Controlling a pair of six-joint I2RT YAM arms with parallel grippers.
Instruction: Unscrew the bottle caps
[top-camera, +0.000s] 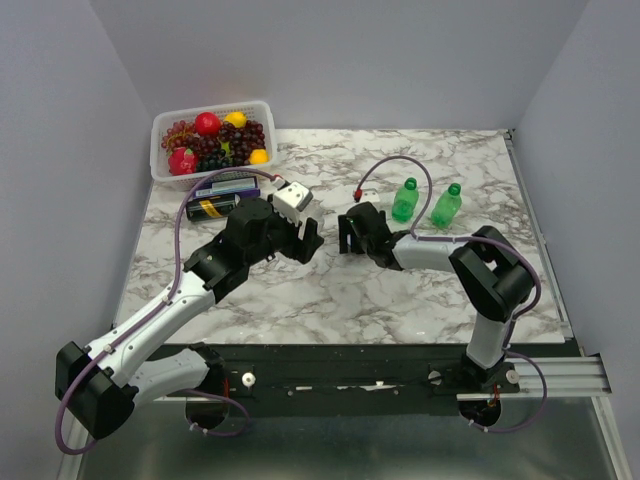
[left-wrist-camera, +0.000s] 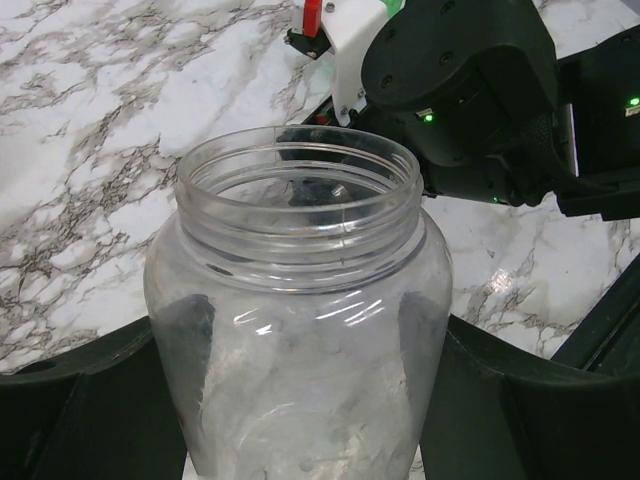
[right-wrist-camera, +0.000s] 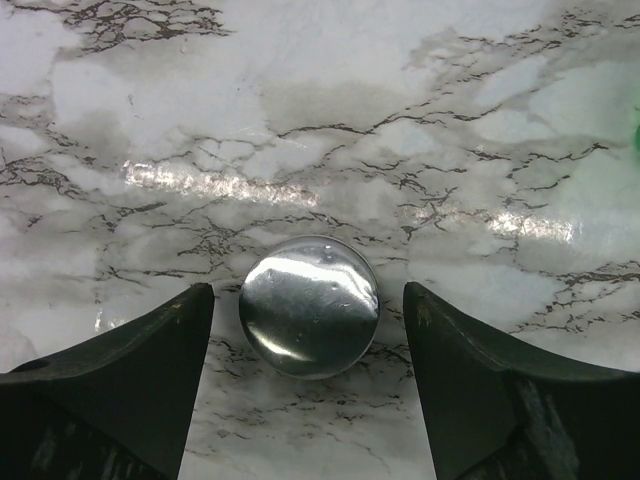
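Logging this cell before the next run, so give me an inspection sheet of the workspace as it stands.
Surface: glossy marble table.
Job's things: clear bottle open, cap off; silver cap lying on the table; two green bottles upright, caps on.
Clutter: fruit basket, can and purple box, far left.
Claws: left claw shut on the clear bottle; right claw open, straddling the silver cap.
Cables: purple cable on each arm; the right one loops by the green bottles.
Surroundings: grey walls; nothing else seen.
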